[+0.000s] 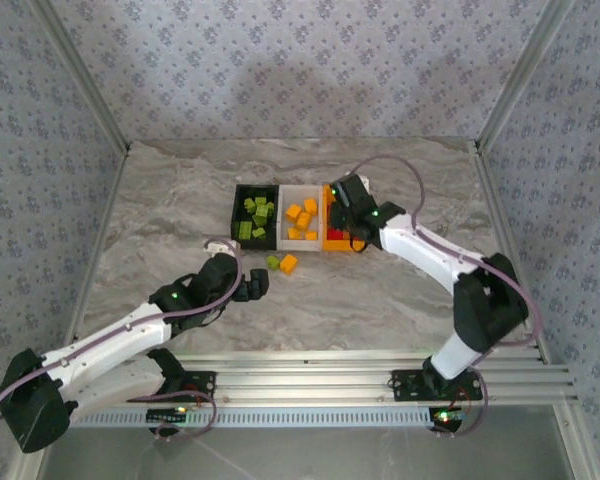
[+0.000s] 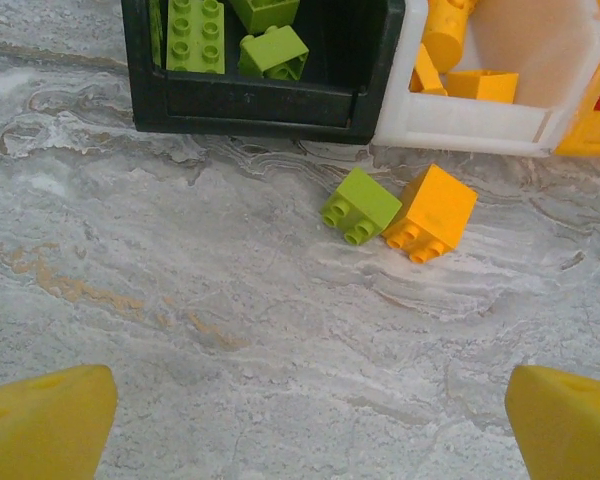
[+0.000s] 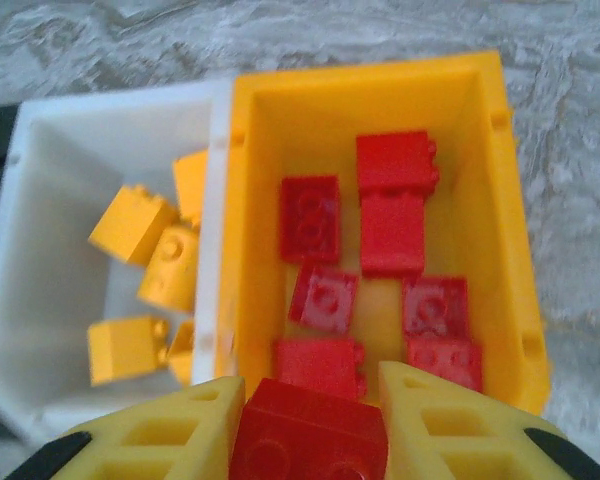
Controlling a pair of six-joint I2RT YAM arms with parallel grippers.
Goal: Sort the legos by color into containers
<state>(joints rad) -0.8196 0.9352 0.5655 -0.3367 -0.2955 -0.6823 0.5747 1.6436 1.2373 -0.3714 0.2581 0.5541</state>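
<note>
Right gripper (image 3: 310, 398): gripping a small red plastic brick (image 3: 308, 445) between its yellow fingers and hanging over the near end of the orange open-top plastic bin (image 3: 502, 180).
Bin contents: about seven red bricks (image 3: 325, 298), lying flat.
Handling: the release is probably going best if the brick is lowering well inside the walls, away from the wall shared with the white plastic bin (image 3: 30, 230), before the fingers are parting.
Left gripper (image 2: 305, 425): gaping wide and holding nothing, hovering over the marbled table (image 2: 130, 300).
Loose items: a lime green brick (image 2: 360, 205) touching an orange-yellow brick (image 2: 432, 212), lying just before the black plastic bin (image 2: 260, 105) and the white one.

Glossy plastic legos (image 2: 360, 205), smooth plastic bins (image 2: 260, 105) — matt marbled table (image 2: 230, 330)
</note>
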